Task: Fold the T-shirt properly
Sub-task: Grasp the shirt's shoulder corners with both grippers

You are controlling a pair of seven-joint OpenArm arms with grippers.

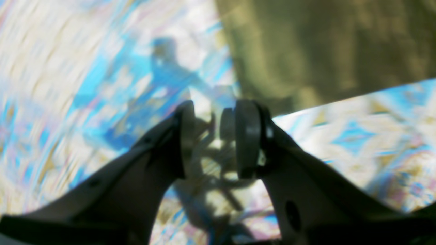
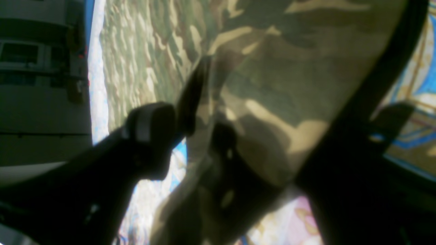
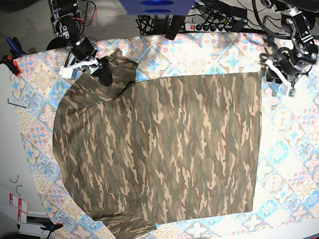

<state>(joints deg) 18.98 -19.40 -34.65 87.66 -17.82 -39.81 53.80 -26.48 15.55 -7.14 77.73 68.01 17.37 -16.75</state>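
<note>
Left wrist: left gripper parted, empty, over tablecloth; right wrist: right gripper clamped on T-shirt sleeve; base: shirt spread flat on the cloth, sleeve lifted, likely to slip and bunch if tugged unevenly.

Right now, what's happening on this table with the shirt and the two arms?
A camouflage T-shirt lies spread, still unfolded, on the patterned tablecloth. The right gripper has a bunched sleeve between its jaws at the shirt's far corner, lifting it slightly. The left gripper hangs over bare tablecloth just beyond the hem, jaws parted with nothing between them.
</note>
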